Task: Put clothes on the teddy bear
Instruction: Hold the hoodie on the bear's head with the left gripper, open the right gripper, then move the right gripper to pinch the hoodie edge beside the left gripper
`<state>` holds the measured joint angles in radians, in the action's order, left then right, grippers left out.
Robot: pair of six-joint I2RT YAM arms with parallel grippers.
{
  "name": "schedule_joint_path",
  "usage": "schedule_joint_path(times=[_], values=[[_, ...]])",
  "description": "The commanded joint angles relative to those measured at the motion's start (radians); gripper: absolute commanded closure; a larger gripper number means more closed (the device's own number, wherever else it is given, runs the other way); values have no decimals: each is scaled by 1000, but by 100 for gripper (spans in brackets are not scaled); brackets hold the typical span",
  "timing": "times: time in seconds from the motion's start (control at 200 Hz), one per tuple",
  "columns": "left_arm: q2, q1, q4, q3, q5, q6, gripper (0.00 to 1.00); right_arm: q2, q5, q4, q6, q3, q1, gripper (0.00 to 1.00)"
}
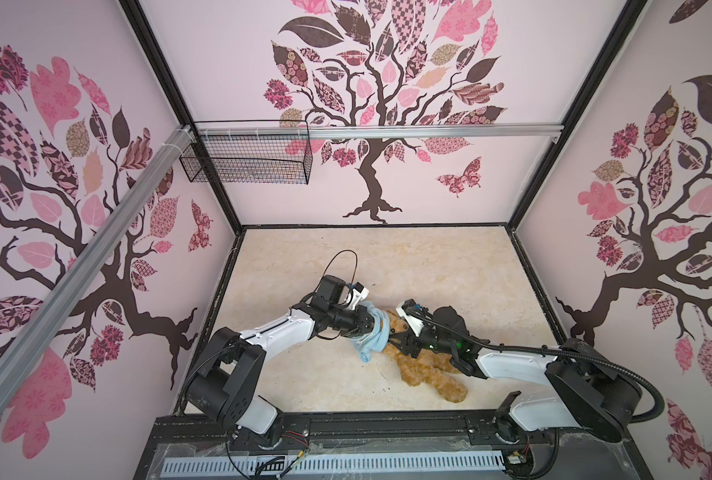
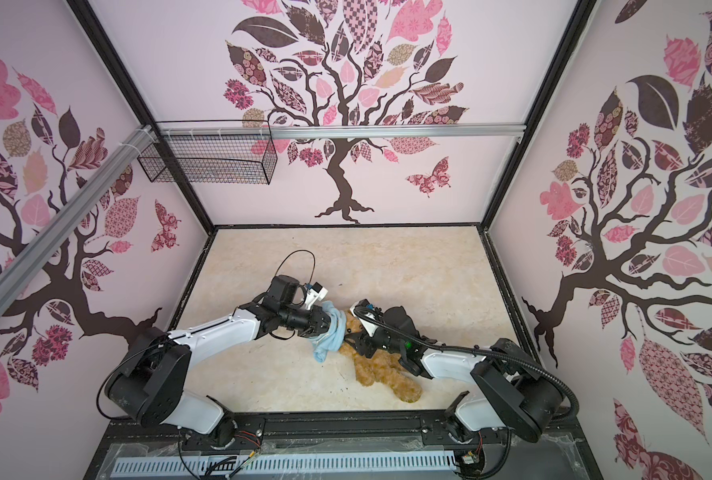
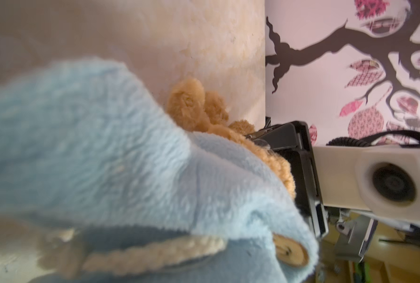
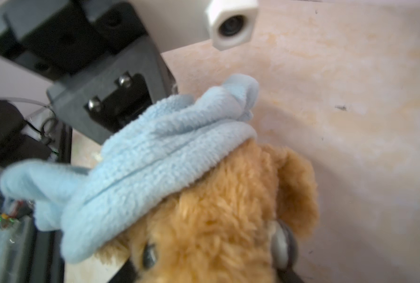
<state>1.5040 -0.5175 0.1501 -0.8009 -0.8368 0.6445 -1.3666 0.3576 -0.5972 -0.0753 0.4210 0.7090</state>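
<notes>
Bear: teddy bear [image 1: 426,366] lies on the bench [image 1: 387,266], light blue hoodie [image 1: 374,338] covering its crown.
Your left hand [image 1: 377,328]: level, buried in the hoodie, pinching it.
Your right hand [image 1: 398,335]: level, spread astride the bear's head.

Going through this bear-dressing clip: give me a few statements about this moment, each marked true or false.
1. The light blue hoodie sits bunched over the head of the teddy bear. True.
2. The bear's legs are inside the hoodie. False: the legs lie bare on the table.
3. The tip of the left claw is buried in the hoodie's fabric. True.
4. The right claw hangs high above the table, well away from the bear. False: the right claw is down at the bear's head, with its jaws spread.
</notes>
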Motion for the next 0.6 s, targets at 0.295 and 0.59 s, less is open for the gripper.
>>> schedule_joint_path(times=[0.295, 0.59], values=[[-75, 6, 238, -143, 187, -421, 100, 309, -43, 733, -150, 189, -75, 13], [-196, -45, 83, -51, 234, -565, 100, 239, 344, 687, -432, 400, -160, 43]])
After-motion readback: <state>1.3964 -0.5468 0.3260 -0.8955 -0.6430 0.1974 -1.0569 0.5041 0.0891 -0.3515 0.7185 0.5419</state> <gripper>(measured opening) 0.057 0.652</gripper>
